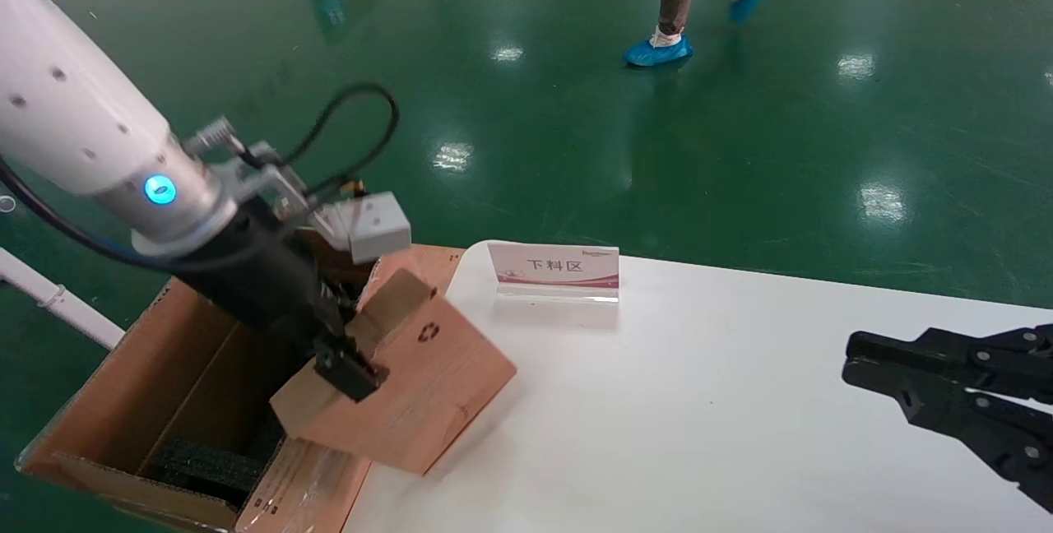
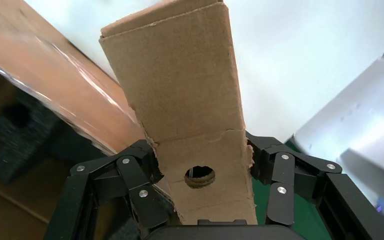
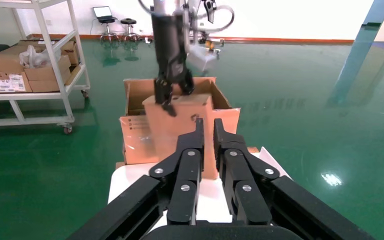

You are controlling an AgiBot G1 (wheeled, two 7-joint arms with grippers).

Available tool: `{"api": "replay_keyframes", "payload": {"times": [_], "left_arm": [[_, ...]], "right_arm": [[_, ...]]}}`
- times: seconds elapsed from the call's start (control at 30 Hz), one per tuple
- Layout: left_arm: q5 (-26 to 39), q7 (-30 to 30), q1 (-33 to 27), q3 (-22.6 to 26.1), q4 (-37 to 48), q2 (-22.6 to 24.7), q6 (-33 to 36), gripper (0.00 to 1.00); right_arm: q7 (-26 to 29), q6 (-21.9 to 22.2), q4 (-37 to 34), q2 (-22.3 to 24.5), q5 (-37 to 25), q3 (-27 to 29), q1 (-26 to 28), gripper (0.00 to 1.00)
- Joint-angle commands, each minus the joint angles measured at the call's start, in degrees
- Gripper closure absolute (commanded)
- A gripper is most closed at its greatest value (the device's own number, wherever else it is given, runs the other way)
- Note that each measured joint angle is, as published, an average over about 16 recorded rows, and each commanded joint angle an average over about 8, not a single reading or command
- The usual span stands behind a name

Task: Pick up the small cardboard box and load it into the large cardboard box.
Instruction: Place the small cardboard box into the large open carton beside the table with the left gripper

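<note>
The small cardboard box (image 1: 428, 385) is tilted, its top leaning over the large cardboard box (image 1: 115, 368) and its low end at the white table's left edge; whether it touches there I cannot tell. A recycling symbol (image 1: 428, 333) shows on its face. My left gripper (image 1: 345, 352) is shut on its upper end; in the left wrist view the left gripper (image 2: 200, 150) clamps the small cardboard box (image 2: 180, 85) on both sides of the round hole (image 2: 199, 177). Black foam (image 1: 206, 463) lies inside the carton. My right gripper (image 1: 851, 360) is parked high over the table's right side, shut and holding nothing.
A small sign stand (image 1: 554, 267) stands at the white table's (image 1: 658, 418) far edge. A person (image 1: 674, 23) walks on the green floor beyond. A taped flap (image 2: 65, 85) of the carton hangs beside the table. A shelf cart (image 3: 40, 65) with boxes stands far behind.
</note>
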Motion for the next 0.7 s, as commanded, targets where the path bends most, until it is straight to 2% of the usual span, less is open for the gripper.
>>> {"api": "replay_keyframes", "payload": {"times": [0.03, 0.23, 0.4, 0.53, 0.7], "left_arm": [[-1.2, 0.6, -1.5, -1.0, 0.8, -0.3, 0.5, 1.00], [-0.4, 4.6, -8.3, -3.3, 9.0, -0.2, 3.1, 1.00], [1.7, 8.8, -13.6, -2.9, 16.8, 0.6, 5.2, 1.00], [3.0, 11.9, -17.3, 0.0, 22.0, 1.4, 6.1, 1.00], [3.8, 14.8, -21.5, 6.5, 26.9, 2.2, 6.5, 1.00]], "right_arm": [[0.0, 0.0, 0.0, 0.0, 0.0, 0.0, 0.0, 1.00], [0.0, 0.0, 0.0, 0.0, 0.0, 0.0, 0.0, 1.00], [0.0, 0.0, 0.0, 0.0, 0.0, 0.0, 0.0, 1.00], [0.0, 0.0, 0.0, 0.0, 0.0, -0.1, 0.0, 1.00], [0.0, 0.0, 0.0, 0.0, 0.1, -0.1, 0.0, 1.00]]}}
